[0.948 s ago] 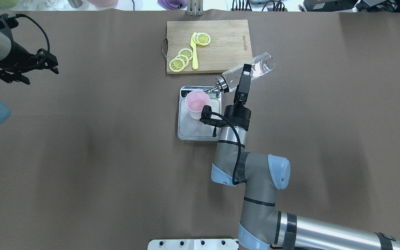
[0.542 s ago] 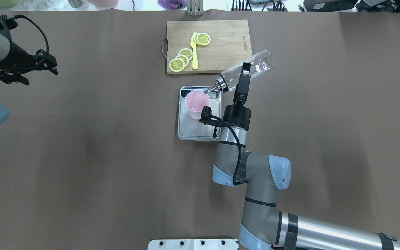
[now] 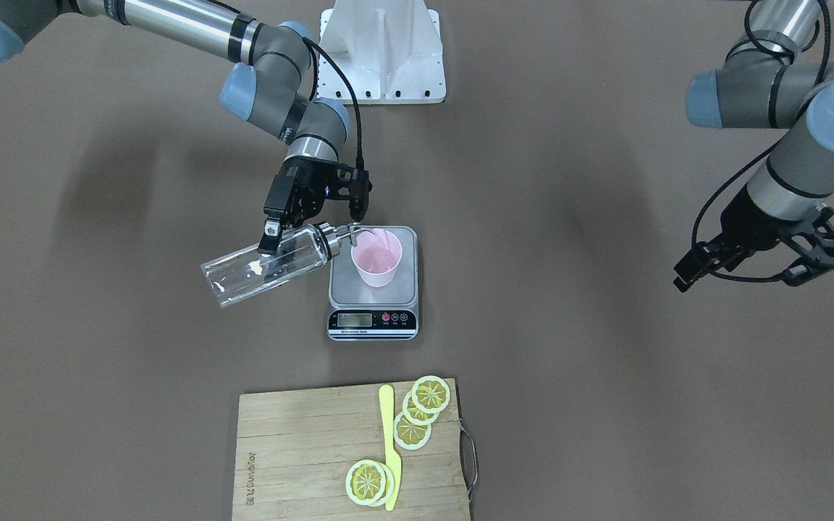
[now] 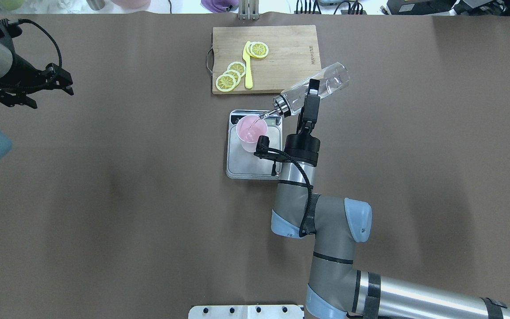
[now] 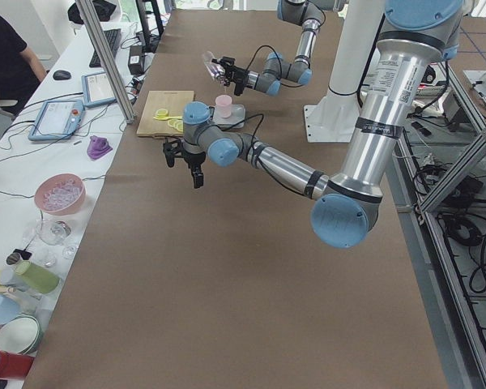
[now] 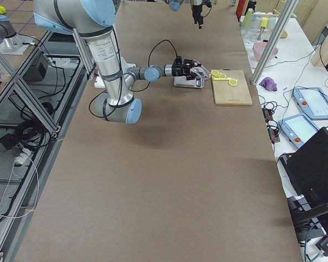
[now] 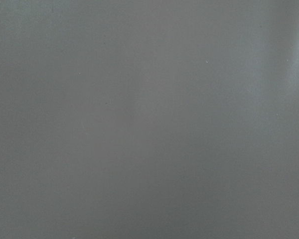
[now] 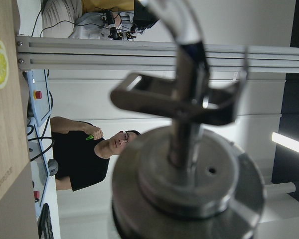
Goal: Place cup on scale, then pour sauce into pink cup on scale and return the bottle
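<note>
cup (image 4: 251,133) on scale (image 4: 246,165), cutting bd (image 4: 283,48) behind

**Six views, one surface (image 4: 104,177)**

Overhead looks down from behind robot; front faces it, steep. Both share scale (image 4: 241,161) mid-frame. Side cams look along from each end, far. Left wrist: bare surface, close. Right wrist: bottle (image 8: 189,184) top, very near.

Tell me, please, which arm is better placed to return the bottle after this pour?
Right: the right claw grips the tilted glass bottle, spout over the pink cup on the scale. The left claw hangs open, empty, far off to the side.
</note>
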Motion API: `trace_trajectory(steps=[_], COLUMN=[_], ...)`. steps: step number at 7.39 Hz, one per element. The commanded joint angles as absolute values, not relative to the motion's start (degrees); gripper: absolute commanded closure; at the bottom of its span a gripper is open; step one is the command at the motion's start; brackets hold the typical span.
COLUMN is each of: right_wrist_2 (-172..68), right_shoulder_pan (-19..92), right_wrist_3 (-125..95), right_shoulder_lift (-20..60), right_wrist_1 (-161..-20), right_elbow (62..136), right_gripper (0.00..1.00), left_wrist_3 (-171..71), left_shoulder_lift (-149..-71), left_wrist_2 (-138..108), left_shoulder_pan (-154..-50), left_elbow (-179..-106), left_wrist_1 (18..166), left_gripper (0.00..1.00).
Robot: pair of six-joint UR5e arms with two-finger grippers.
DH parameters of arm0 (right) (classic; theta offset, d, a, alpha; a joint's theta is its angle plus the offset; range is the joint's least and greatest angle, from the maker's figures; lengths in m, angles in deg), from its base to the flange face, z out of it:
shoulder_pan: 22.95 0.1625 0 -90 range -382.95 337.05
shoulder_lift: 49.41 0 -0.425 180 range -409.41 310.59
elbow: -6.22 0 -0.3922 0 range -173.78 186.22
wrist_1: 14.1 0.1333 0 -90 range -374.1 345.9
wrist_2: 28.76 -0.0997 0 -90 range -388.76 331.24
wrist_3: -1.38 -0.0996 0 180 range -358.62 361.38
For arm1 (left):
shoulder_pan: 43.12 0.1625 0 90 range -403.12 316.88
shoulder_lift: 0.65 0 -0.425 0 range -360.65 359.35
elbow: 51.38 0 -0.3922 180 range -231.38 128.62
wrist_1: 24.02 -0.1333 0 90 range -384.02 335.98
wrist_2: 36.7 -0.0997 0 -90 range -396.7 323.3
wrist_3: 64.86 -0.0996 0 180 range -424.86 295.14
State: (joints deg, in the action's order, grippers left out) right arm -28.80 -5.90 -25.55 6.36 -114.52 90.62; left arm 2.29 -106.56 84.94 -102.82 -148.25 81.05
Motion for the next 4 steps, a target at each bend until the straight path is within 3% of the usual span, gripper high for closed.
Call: trace_trajectory(steps=[1, 4], right_wrist_2=[-33.3, -38.5], right_shoulder_pan=[-6.1, -6.2], right_wrist_3=[-25.9, -26.7], right_shoulder_lift=[6.7, 6.7], right_wrist_1=[-108.4, -101.2], right_elbow=[90.5, 90.7], right_gripper=[1.00, 1.00], left_wrist_3=[2.3, 2.3], left_shoulder_lift=[-106.6, -106.6], left_wrist_2=[85.0, 85.0], left_shoulder_pan=[-103.1, -103.2], left_elbow=[-148.3, -148.5], left_wrist_1=[81.0, 81.1], left_gripper=[0.01, 0.01])
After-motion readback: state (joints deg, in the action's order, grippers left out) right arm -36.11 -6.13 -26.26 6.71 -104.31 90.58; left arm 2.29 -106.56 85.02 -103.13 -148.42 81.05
